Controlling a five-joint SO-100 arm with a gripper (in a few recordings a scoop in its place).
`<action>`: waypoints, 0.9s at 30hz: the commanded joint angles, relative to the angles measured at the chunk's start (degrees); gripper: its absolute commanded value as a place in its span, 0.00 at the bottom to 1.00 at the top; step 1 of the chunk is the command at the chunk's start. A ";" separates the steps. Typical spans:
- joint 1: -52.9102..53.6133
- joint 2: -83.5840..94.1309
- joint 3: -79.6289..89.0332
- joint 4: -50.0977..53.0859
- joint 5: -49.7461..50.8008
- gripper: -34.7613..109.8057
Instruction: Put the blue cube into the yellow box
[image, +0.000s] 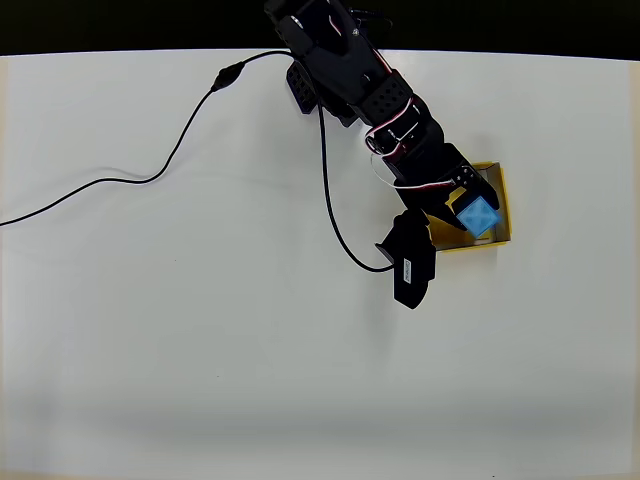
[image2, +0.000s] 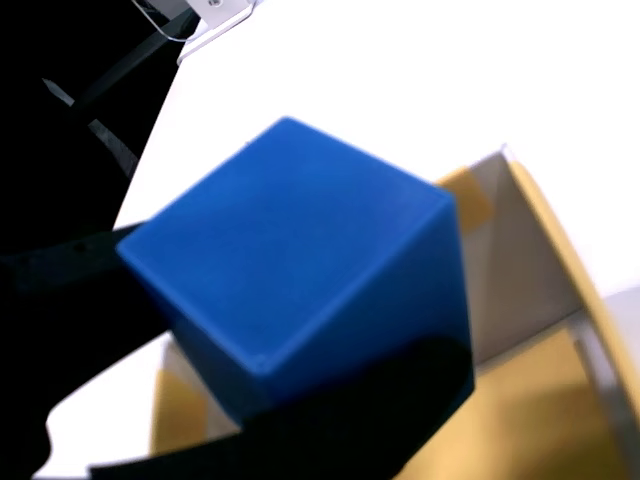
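The blue cube (image: 478, 216) hangs tilted, one corner up, over the yellow box (image: 504, 196) at the right side of the white table in the overhead view. My gripper (image: 468, 212) is shut on the cube, with its dark fingers on either side. In the wrist view the blue cube (image2: 300, 270) is very close and large. A black finger (image2: 60, 275) lies along its left side and another dark part crosses below it. Beneath the cube I see the yellow box (image2: 530, 410) with its yellow floor and pale-edged walls. The cube hides much of the box floor.
A black cable (image: 150, 178) runs from the arm's base across the left half of the table (image: 250, 350). Another cable loop (image: 335, 220) hangs beside the arm, left of the box. The table's far edge lies along the top of the overhead view.
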 joint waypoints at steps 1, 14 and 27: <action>-0.88 -0.70 -0.88 0.18 0.09 0.39; 1.14 0.97 -0.44 -13.45 -2.64 0.51; 18.02 8.26 -14.33 -5.36 -13.89 0.33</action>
